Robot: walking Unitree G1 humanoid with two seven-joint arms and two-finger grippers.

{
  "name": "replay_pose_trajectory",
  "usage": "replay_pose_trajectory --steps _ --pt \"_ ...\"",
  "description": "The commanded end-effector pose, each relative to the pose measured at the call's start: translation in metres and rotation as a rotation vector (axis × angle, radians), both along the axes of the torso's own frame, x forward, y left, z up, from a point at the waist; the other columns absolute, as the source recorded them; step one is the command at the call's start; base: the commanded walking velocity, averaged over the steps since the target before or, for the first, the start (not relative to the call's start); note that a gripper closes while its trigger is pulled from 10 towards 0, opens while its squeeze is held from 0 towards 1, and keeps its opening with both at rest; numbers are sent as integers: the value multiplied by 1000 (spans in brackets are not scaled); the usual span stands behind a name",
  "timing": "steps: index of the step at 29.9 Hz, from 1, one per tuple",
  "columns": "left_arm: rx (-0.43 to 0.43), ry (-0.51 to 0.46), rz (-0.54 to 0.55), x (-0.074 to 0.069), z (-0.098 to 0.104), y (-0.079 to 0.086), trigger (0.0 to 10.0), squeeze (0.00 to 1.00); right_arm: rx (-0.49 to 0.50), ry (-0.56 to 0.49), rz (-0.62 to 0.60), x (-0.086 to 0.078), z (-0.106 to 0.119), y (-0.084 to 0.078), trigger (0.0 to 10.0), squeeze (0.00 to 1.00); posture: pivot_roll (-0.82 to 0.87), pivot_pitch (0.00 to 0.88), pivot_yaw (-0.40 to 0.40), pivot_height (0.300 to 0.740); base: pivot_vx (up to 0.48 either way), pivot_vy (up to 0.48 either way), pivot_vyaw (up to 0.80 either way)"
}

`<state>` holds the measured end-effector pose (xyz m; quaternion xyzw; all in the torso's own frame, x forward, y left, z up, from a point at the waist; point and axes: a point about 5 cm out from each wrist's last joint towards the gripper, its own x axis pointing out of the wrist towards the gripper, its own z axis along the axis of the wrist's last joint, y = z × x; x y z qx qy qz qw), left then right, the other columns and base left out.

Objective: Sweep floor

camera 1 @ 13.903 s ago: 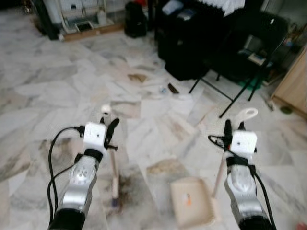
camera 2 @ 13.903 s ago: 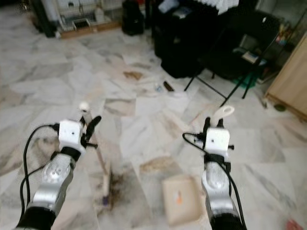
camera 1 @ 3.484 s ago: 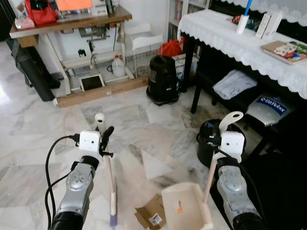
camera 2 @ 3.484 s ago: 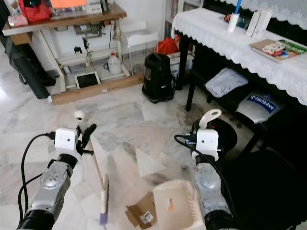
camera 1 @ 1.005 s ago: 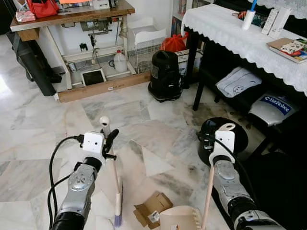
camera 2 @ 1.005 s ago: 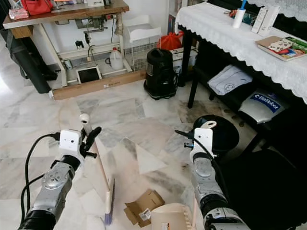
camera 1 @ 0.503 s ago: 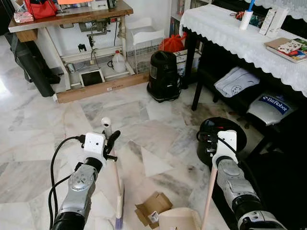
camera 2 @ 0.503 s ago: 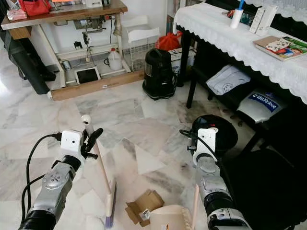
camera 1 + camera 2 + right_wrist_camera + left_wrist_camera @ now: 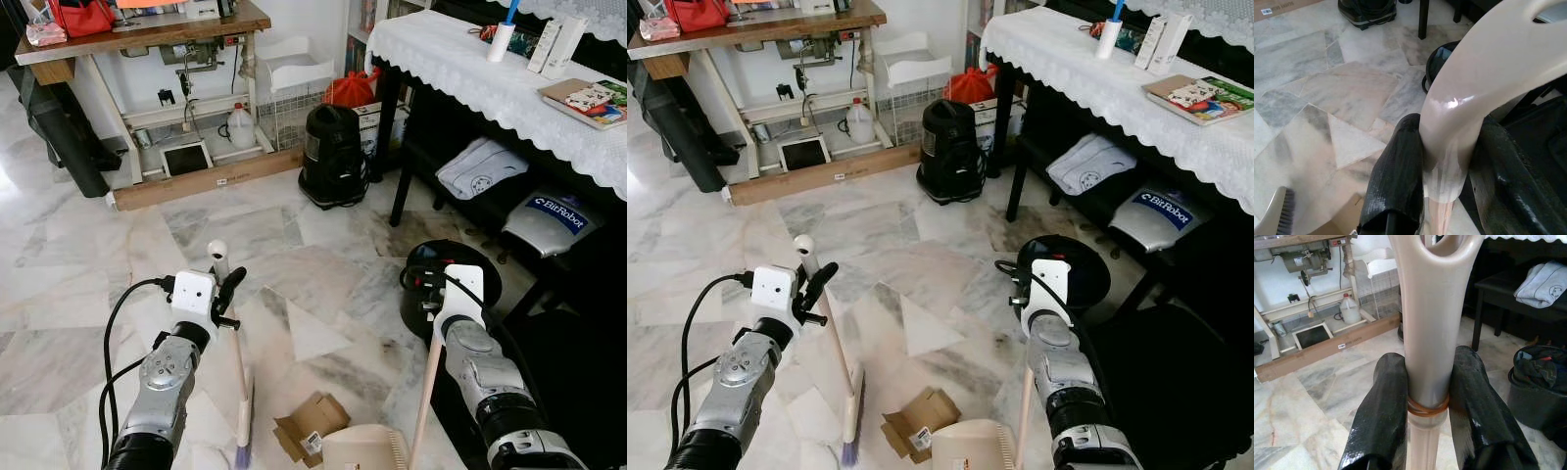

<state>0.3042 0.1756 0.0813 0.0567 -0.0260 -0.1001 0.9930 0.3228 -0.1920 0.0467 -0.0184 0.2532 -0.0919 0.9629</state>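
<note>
On marble floor, left gripper clamping broom, right gripper clamping dustpan handle, cardboard scrap between.

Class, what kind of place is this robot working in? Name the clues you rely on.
Probably a room in a lived-in home: a marble-tiled floor, a lace-covered table holding books, and a wooden sewing-machine table against the wall.

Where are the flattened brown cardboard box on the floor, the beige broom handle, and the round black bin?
flattened brown cardboard box (image 9: 312,425), left eye view, on its top flap.
beige broom handle (image 9: 1427,333), left wrist view, mid-shaft above the rubber band.
round black bin (image 9: 1083,264), right eye view, on its dark lid.
</note>
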Motion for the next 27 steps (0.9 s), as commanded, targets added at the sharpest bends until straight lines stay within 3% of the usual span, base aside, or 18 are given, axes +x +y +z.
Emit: replay_pose_trajectory --steps 1,5,6,10,14,21,27 --pt "-8 -9 2 1 3 1 10000 0 27 89 -1 -13 -19 5 10000 0 -36 59 17 740 0 0 0" --pt "-7 -11 3 1 4 1 10000 0 -61 -48 -14 -5 1 1 10000 0 -35 60 18 740 0 0 0" --pt "-7 -11 3 1 4 1 10000 0 -61 -48 -14 -5 1 1 10000 0 -35 60 18 740 0 0 0" --pt "-8 -12 1 1 4 1 10000 0 -90 -255 -9 3 27 2 10000 0 -38 59 19 740 0 0 0" --pt "-8 -13 2 2 4 1 10000 0 -102 -360 1 4 39 5 10000 0 -37 59 18 740 0 0 0" --pt "-8 -15 3 1 4 1 10000 0 -94 -455 23 1 44 10 10000 0 -35 58 19 740 0 0 0" --pt "-9 -16 3 1 4 1 10000 0 -139 -441 52 -4 33 11 10000 0 -34 56 19 740 0 0 0"
